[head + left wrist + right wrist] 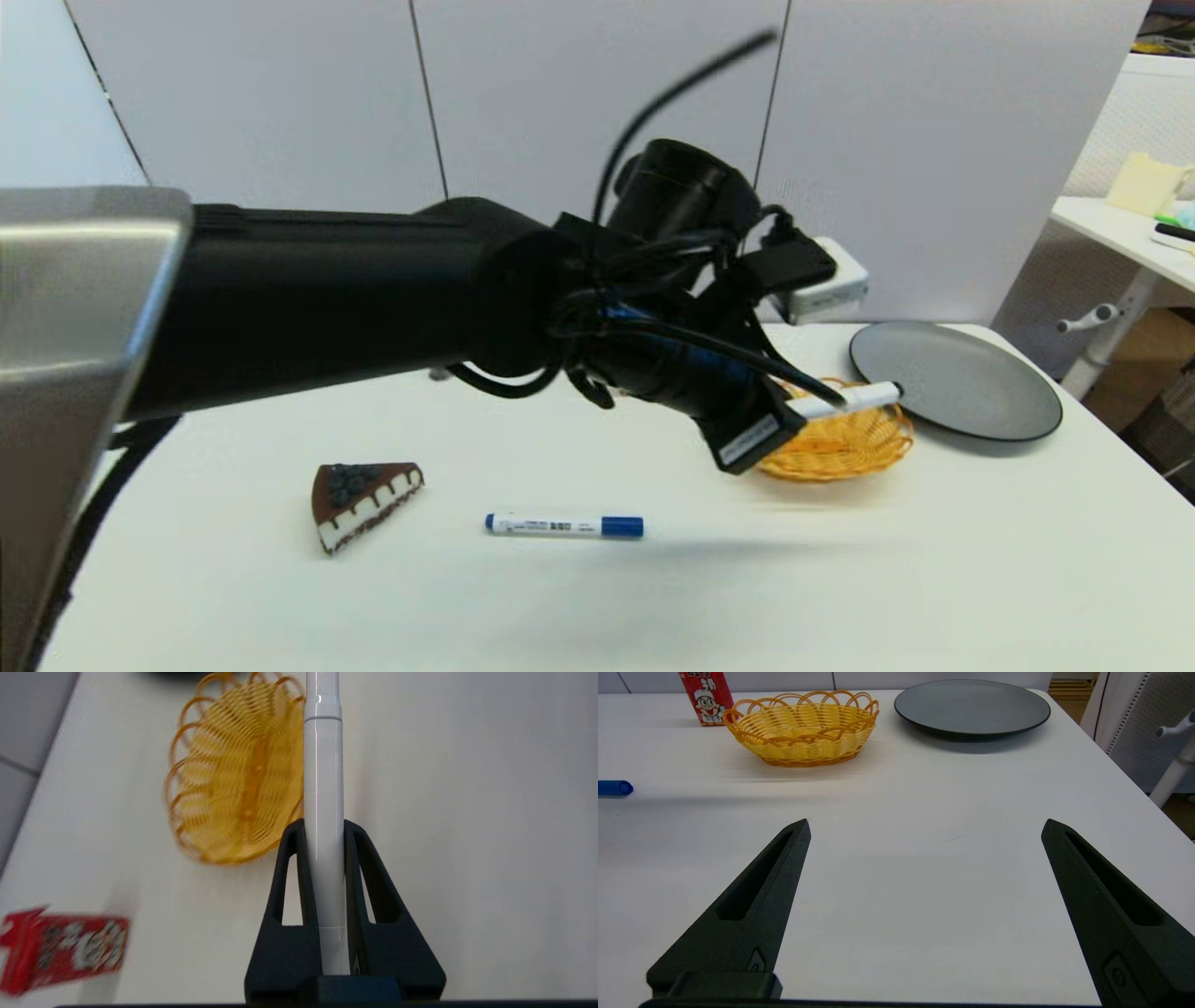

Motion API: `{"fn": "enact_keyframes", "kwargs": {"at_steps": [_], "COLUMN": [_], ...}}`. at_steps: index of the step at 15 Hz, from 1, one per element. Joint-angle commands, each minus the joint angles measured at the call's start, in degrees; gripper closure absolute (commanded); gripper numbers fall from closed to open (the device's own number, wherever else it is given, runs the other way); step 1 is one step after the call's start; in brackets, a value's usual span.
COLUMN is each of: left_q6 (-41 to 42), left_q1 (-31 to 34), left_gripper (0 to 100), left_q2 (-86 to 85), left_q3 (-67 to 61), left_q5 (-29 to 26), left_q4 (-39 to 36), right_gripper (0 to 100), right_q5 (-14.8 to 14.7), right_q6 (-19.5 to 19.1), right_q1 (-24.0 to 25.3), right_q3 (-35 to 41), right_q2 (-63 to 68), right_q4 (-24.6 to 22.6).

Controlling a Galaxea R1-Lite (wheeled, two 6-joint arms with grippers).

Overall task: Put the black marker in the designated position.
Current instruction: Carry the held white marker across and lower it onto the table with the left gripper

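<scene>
The marker is pinched by the left end effector above the basket and should be lowered level before release.

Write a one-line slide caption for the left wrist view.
Left gripper shut on the black marker, held in the air above the white table beside the yellow basket.

White marker, yellow basket, grey plate

Pale grey wall panels stand behind the white table; another desk stands nearby.
</scene>
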State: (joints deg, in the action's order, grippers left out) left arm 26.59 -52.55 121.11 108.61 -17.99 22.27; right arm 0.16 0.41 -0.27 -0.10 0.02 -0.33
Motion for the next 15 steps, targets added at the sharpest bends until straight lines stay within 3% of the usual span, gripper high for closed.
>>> {"fn": "enact_keyframes", "kwargs": {"at_steps": [1, 15], "left_q6": [-0.31, 0.22], "left_q1": [-4.13, -5.89], "left_gripper": [100, 100], "left_q2": [7.38, 15.82], "left_q3": [3.98, 3.89], "left_q5": [0.15, 0.24], "left_q4": [-0.48, -0.48], "right_gripper": [0, 0], "right_q5": [0.02, 0.02], "right_q6": [0.02, 0.02], "right_q1": [0.00, 0.00], "right_q3": [0.01, 0.01], "right_q2": [0.06, 0.06], "right_q4": [-0.02, -0.02]}}
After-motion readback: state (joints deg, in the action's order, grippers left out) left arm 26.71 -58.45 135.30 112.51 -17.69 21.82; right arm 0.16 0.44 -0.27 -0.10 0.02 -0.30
